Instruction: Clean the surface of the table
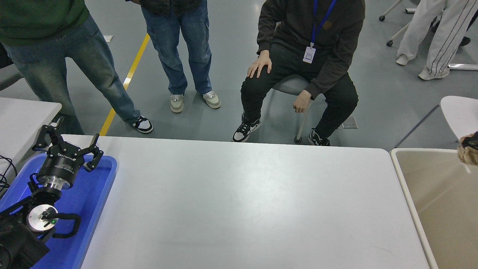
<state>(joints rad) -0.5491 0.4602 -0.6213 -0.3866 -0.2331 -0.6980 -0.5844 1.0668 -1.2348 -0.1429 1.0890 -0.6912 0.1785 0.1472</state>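
1. The surface [239, 201] is plain matte white.
2. The tray [98, 194] is bright blue.
3. The left hand [67, 149] is black.
4. The bin [440, 201] is beige.
5. The crumpled paper [469, 156] is tan.
6. The floor line [127, 80] is yellow.

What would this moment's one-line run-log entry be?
right gripper: at right edge, over beige bin, shut on crumpled brown paper | left gripper: parked open over blue tray | table surface: bare

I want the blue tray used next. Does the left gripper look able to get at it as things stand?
Probably yes: the left gripper hangs open right over the blue tray, and nothing shows between them.
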